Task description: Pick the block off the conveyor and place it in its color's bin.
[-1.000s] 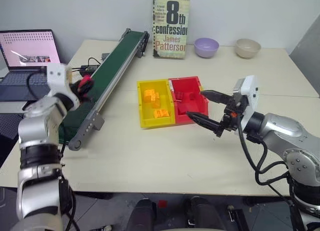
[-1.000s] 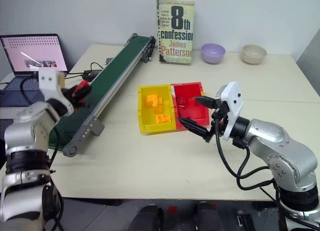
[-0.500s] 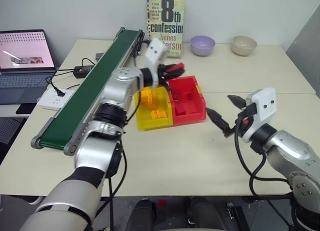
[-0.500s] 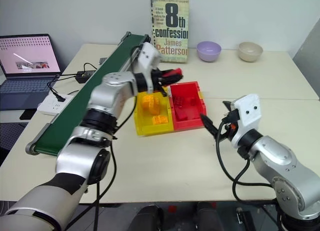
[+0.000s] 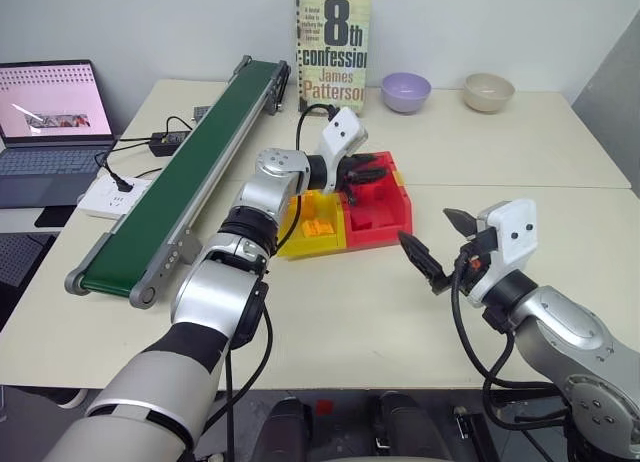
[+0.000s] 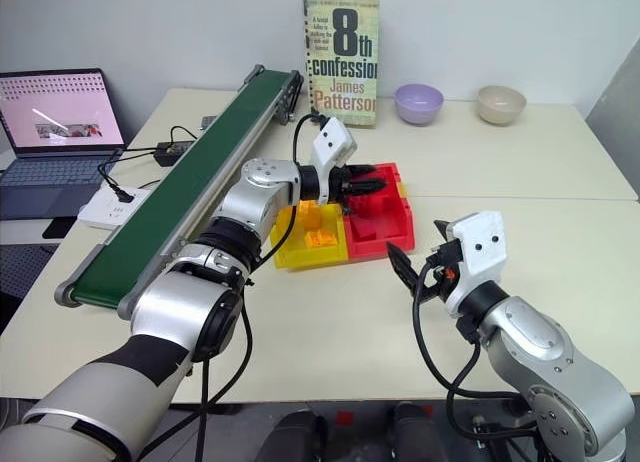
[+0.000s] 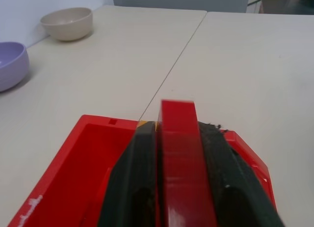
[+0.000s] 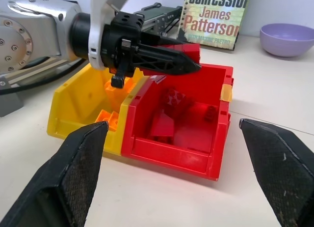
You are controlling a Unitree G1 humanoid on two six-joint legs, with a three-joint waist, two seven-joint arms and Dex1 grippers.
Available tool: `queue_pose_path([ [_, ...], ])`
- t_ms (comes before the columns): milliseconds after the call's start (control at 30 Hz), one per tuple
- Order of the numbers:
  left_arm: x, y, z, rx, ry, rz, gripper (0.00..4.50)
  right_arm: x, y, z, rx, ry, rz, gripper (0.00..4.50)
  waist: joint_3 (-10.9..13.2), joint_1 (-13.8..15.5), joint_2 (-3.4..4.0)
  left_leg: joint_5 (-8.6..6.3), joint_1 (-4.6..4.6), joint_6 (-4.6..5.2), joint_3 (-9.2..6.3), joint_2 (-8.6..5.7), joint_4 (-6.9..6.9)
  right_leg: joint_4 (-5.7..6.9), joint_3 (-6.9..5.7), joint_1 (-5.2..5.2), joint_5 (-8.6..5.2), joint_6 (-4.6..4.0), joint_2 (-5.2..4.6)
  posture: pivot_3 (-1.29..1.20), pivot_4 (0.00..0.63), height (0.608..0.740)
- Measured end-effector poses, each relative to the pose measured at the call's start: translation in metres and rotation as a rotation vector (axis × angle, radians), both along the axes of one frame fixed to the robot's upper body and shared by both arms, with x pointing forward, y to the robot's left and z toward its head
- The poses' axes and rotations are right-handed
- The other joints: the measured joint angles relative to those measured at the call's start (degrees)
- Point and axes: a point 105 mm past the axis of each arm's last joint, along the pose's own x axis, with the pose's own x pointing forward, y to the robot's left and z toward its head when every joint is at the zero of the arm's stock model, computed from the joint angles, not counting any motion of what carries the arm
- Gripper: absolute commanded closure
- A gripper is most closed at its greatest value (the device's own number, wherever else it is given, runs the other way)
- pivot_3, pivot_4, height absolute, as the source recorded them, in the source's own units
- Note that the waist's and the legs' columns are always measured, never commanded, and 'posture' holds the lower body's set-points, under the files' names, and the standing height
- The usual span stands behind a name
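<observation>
Red block (image 7: 179, 153) sits pinched between left gripper (image 8: 189, 65) fingers

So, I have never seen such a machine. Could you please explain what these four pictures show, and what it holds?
It is a humanoid robot with two arms. Two pictures come from its head, looking down at a table; the other two come from a camera on each wrist. On the table lie a green conveyor, a yellow bin joined to a red bin, a book, two bowls and a laptop. The left gripper holds a red block over the red bin. The right gripper is open and empty.
</observation>
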Motion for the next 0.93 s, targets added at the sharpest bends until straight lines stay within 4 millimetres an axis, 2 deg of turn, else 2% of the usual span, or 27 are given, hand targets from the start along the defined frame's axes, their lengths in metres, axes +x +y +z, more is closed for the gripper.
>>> queue_pose_path([
  [300,0.001,0.003,0.001,-0.03,0.009,0.01,0.92,0.001,-0.002,0.002,-0.011,-0.009,-0.005,0.0,0.0,-0.02,0.0,0.0,0.01,0.0,-0.03,-0.01,0.0,0.02,-0.03,0.0,0.0,0.0,0.0,0.0,0.15,0.74],
  [467,0.006,0.017,0.009,-0.041,0.001,0.043,0.04,0.002,-0.002,0.008,-0.024,-0.03,0.015,0.0,0.0,-0.1,0.0,0.0,0.01,0.0,-0.03,-0.01,0.0,0.04,-0.03,-0.01,0.0,0.0,0.03,0.0,0.15,0.74],
  [500,0.007,0.034,0.016,-0.031,-0.008,0.065,0.04,0.003,0.0,0.011,-0.036,-0.033,0.05,0.0,0.0,-0.41,0.0,0.0,0.02,0.0,0.01,0.0,0.0,0.05,0.0,-0.03,0.0,0.0,0.06,0.0,0.15,0.74],
  [600,0.005,0.066,0.035,-0.032,-0.047,0.101,0.04,0.008,0.0,0.011,-0.064,-0.018,0.099,0.0,0.0,-0.79,0.01,0.0,0.06,0.0,-0.06,0.1,-0.02,0.08,-0.02,-0.01,0.0,-0.01,0.06,0.0,0.15,0.74],
  [667,0.0,0.085,0.039,-0.023,-0.054,0.132,0.04,0.012,-0.002,0.009,-0.082,0.0,0.126,0.0,0.0,-0.78,0.01,0.0,0.06,0.0,-0.12,0.1,-0.03,0.1,-0.03,0.02,0.0,-0.01,0.05,0.0,0.15,0.74],
  [800,-0.02,0.133,0.025,0.005,0.019,0.211,0.04,0.02,-0.003,0.016,-0.087,0.011,0.219,0.0,0.02,-1.46,0.05,0.0,0.08,0.0,-0.04,0.1,-0.02,0.11,0.03,0.01,0.01,-0.02,-0.01,0.0,0.15,0.74],
  [867,-0.044,0.168,0.011,0.051,0.09,0.264,0.04,0.025,-0.009,0.02,-0.101,0.016,0.262,0.0,0.03,-1.82,0.07,0.0,0.1,0.0,-0.04,0.11,-0.02,0.1,0.06,0.0,0.01,-0.02,-0.03,0.0,0.15,0.74],
  [933,-0.06,0.181,0.007,0.062,0.131,0.277,0.04,0.028,-0.013,0.02,-0.098,0.032,0.291,0.0,0.03,-1.52,0.06,0.0,0.06,-0.01,-0.18,0.13,-0.02,0.1,0.03,0.01,0.01,-0.02,-0.08,0.0,0.15,0.74],
])
